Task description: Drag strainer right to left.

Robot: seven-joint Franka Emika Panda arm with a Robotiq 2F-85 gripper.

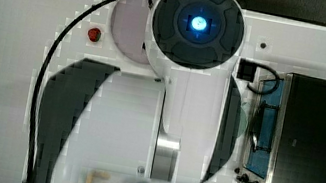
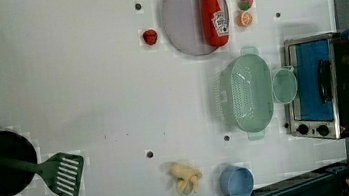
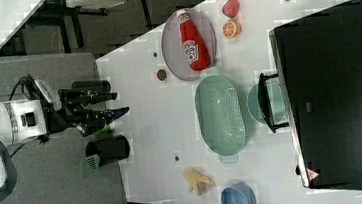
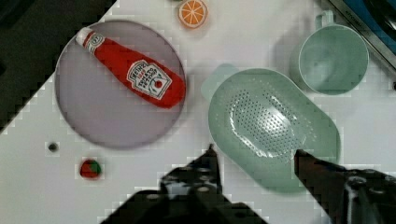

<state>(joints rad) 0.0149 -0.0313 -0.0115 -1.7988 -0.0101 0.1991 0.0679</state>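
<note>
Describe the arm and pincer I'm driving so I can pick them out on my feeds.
The arm has glossy white shells with dark grey joint caps; one cap carries a glowing blue light. A black cable loops alongside. The pincer is black, with two slim dark fingers beyond a white wrist.

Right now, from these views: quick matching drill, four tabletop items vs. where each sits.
Things:
1. red ketchup bottle
2. pale green oval perforated strainer
3. small round green cup
4. round blue cup

Places:
A. next to the yellow banana
B. between strainer and toaster oven
C. lying on the round grey-lilac plate
D. below the plate in the left view

Pairs: 1-C, 2-D, 3-B, 4-A
</note>
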